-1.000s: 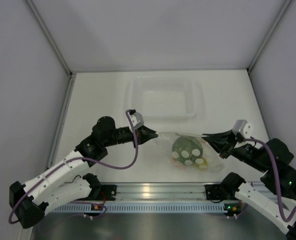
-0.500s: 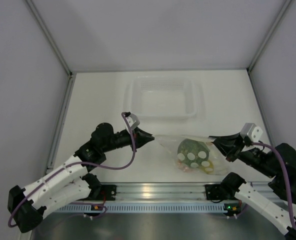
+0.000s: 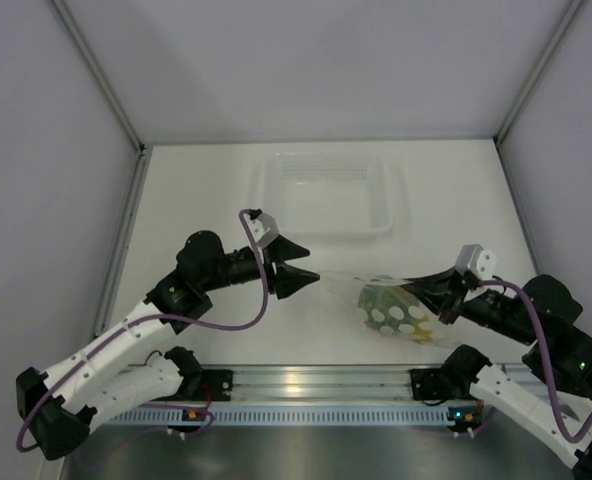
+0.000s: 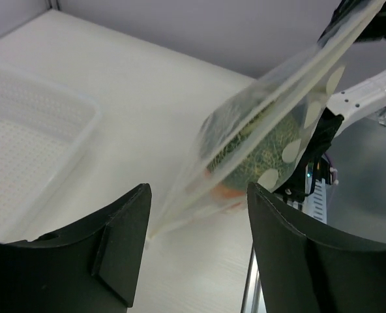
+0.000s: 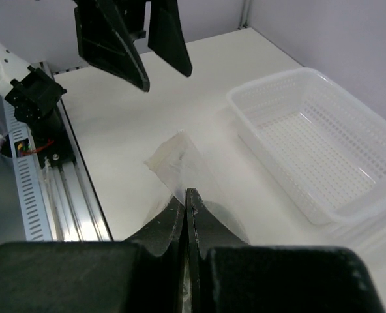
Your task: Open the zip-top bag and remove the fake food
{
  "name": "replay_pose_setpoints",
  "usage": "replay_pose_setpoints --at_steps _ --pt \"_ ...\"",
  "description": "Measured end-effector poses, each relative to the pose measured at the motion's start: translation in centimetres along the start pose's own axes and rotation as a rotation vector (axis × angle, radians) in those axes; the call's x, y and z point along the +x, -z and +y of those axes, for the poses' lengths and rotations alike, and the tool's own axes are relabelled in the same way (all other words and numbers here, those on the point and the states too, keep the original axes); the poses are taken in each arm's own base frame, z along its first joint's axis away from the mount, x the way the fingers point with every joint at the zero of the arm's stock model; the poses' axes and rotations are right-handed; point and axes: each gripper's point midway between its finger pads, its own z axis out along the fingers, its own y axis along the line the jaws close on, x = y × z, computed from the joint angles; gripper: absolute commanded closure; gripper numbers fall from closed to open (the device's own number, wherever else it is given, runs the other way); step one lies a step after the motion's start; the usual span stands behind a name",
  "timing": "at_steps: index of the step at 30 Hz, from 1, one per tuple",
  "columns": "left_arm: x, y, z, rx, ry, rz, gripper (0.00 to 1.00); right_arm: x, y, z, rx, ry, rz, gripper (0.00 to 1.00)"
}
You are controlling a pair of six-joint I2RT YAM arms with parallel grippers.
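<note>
Clear perforated tub (image 3: 259, 200) toward far side of white table (image 3: 191, 200), apparently upright.

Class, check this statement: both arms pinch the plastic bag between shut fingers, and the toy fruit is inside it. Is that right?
Not quite. Only the right fingers pinch the bag; the left fingers stand open and grip nothing, as the left wrist view shows. The toy fruit is inside the bag.

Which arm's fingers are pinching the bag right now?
The right gripper: its fingers are shut on the zip-top bag. The left gripper has its fingers spread open, gripping nothing.
</note>
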Motion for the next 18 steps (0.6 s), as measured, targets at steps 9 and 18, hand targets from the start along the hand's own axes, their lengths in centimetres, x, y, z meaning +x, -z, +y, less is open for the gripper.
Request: replay_pose_setpoints --at_steps 9,18 --pt "-1.3 -2.5 -1.1 0.127 -0.06 -0.01 0.39 0.6 -0.8 1.0 -0.071 -0.012 0.029 1.0" --pt "0.1 -3.5 -2.5 0.242 -0.062 0.022 0.41 0.7 -1.0 1.6 -0.109 -0.017 0.036 1.0"
